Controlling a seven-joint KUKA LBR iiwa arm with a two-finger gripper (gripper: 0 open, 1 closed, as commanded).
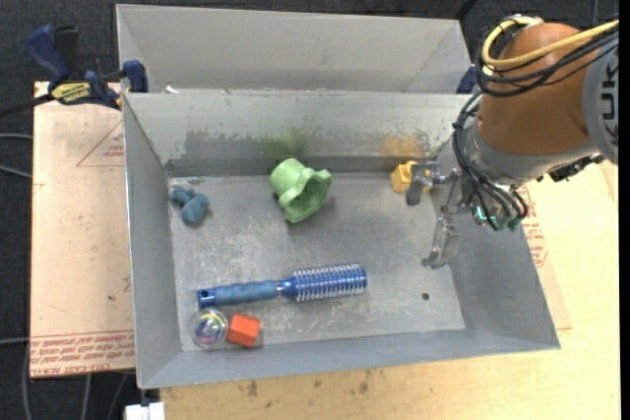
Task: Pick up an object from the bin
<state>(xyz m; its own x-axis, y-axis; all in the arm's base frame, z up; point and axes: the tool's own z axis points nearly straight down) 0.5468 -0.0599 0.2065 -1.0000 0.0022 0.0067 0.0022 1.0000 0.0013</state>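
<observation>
My gripper [438, 246] hangs low over the bin's right side, close to the right wall, with bare floor beneath it. A small yellow thing [402, 176] lies by the back wall, just up and left of the gripper. A blue hairbrush [285, 287] lies flat on the floor to the gripper's left, with its bristled head pointing toward the gripper. Further left, near the back wall, rests a light green cup-like thing [299, 189]. I see nothing held in the gripper.
A small blue lump [189, 204] lies at the left wall. A clear ball [209, 330] and an orange block [243, 330] sit together in the front left corner. The arm with its orange cover and cables overhangs the bin's right rim.
</observation>
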